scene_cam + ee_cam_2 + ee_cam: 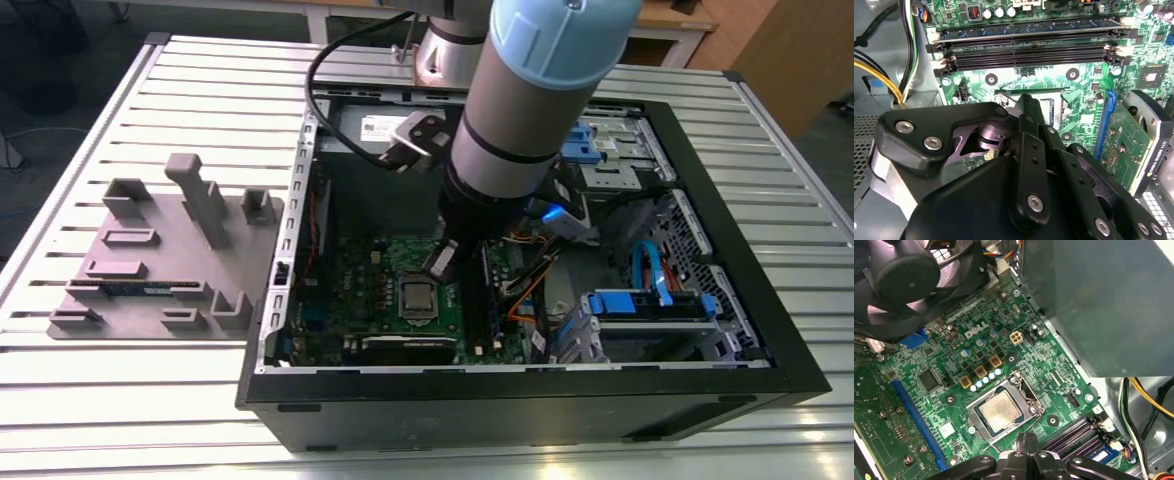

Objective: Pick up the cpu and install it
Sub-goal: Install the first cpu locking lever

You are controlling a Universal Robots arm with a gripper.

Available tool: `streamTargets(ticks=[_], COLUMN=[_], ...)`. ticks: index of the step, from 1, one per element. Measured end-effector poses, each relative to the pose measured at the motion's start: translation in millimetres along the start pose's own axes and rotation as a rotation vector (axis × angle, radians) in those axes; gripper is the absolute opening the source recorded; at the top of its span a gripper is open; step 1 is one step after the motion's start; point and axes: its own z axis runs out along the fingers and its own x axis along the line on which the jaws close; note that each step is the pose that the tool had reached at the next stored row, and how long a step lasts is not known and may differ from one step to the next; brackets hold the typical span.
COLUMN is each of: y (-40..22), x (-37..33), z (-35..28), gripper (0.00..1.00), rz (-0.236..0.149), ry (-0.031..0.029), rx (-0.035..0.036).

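Cpu point(1000, 412) sits within socket frame point(1029, 392) edges, end effector point(1025, 440) clenched empty close above.

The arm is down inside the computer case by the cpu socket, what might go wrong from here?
1. The end effector hangs close beside the cpu in its socket; a slip might knock it askew.
2. The memory slots lie right by it and could be struck.
3. Yellow cables run nearby and might snag.

the arm point(523, 110) slants steeply downward, its black hand point(443, 264) at the lower end, pointing down.
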Motion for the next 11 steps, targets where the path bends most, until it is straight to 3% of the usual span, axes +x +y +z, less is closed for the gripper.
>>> streamTargets(ticks=[11], y=[3.9], x=[2.7], z=[1.7], gripper=[0.11], rz=[-0.024], ry=[0.0154], rx=[0.0095])
